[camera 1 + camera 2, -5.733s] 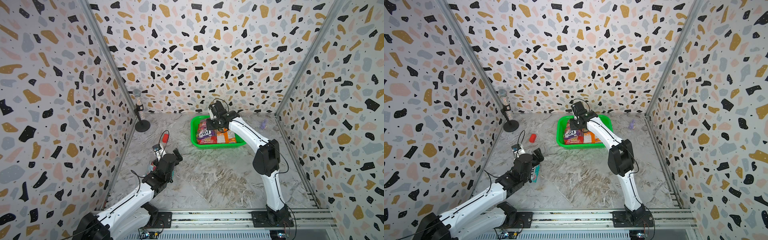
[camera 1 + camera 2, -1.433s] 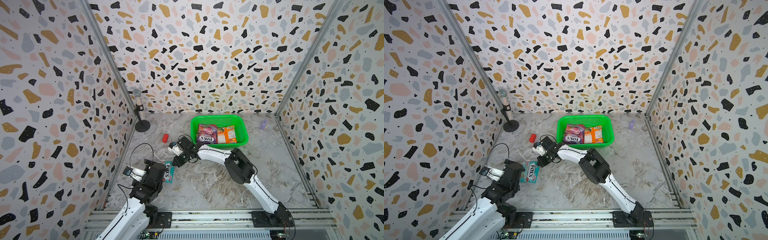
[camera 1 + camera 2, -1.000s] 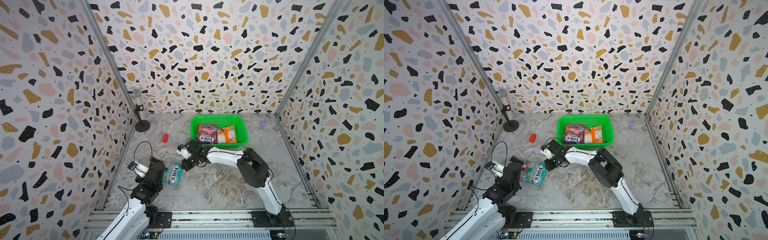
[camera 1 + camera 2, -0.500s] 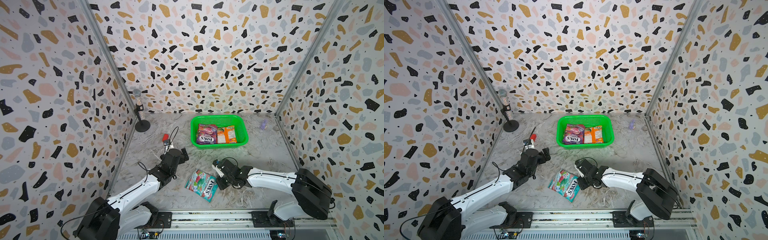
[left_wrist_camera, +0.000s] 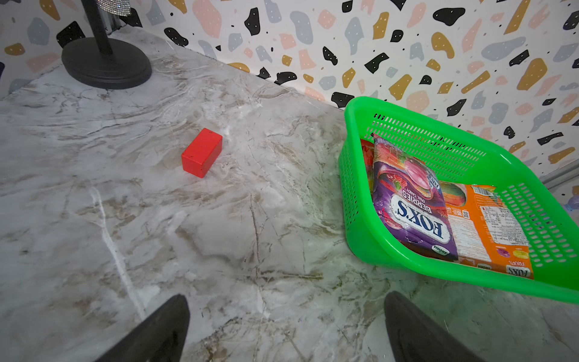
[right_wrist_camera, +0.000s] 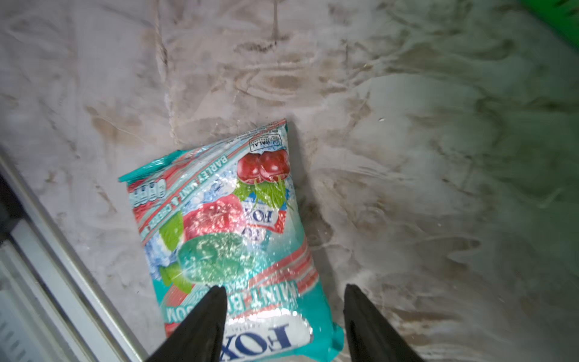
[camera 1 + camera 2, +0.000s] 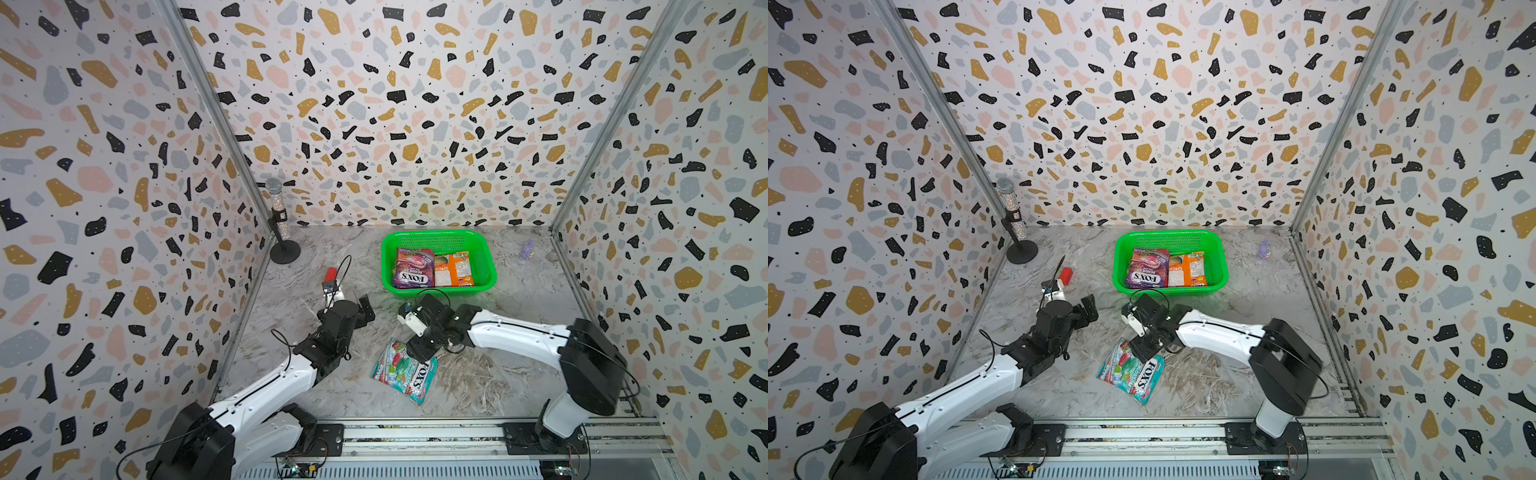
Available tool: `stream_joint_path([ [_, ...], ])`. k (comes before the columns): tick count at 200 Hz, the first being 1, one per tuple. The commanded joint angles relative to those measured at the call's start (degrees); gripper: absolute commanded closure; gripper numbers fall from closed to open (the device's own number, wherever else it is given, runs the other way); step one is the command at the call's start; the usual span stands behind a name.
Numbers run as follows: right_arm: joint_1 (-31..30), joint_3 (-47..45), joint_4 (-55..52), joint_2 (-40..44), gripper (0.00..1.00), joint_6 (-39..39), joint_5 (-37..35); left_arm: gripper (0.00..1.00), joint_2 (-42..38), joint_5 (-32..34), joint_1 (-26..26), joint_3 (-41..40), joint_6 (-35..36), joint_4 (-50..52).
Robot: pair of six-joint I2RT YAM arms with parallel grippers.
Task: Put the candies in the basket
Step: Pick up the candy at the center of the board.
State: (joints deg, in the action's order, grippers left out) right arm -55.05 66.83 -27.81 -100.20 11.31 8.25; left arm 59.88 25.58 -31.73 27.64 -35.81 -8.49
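Teal candy bag (image 6: 225, 238) lies flat on the surface (image 6: 407, 156) beneath the right hand (image 6: 282, 288), its fingers apart; left hand (image 5: 285, 296) likewise apart, empty.

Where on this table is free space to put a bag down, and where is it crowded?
Free: between the green basket and the small purple object; the back strip between the microphone stand and the basket; in front, between the teal candy bag and the right arm. Crowded: the middle, around the left gripper and the right gripper.
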Motion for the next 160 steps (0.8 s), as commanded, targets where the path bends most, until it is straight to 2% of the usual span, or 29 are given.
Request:
stream_joint_path([
  [1,-0.34,2.57,-8.32,-2.69,0.37,-3.37,0.27,0.00,-0.37,0.44,-0.18,-0.57,-0.41,-3.00],
  [32,-0.32,0.17,-4.35,-1.85,0.35,-3.25,4.56,0.00,-0.82,0.95,-0.18,-0.74,-0.44,-2.98],
  [48,-0.34,-0.66,-3.54,-2.08,0.40,-3.06,5.55,0.00,-0.93,0.74,-0.18,-0.74,-0.40,-3.02],
  [59,-0.33,-1.27,-3.07,-2.20,0.49,-3.04,6.06,0.00,-0.92,0.69,-0.18,-0.73,-0.40,-3.02],
  [101,-0.32,-2.91,-1.51,-0.50,1.00,-2.18,5.77,0.00,-0.57,0.79,-0.18,-0.70,-0.48,-2.90],
  [135,-0.32,-2.41,-4.05,2.92,1.00,-1.78,1.54,0.00,-0.31,0.78,-0.18,-0.66,-0.62,-2.93],
  [160,-0.24,-1.57,-6.00,9.29,1.00,-0.96,-4.12,0.00,-0.28,0.78,-0.18,-0.70,-1.23,-2.93],
])
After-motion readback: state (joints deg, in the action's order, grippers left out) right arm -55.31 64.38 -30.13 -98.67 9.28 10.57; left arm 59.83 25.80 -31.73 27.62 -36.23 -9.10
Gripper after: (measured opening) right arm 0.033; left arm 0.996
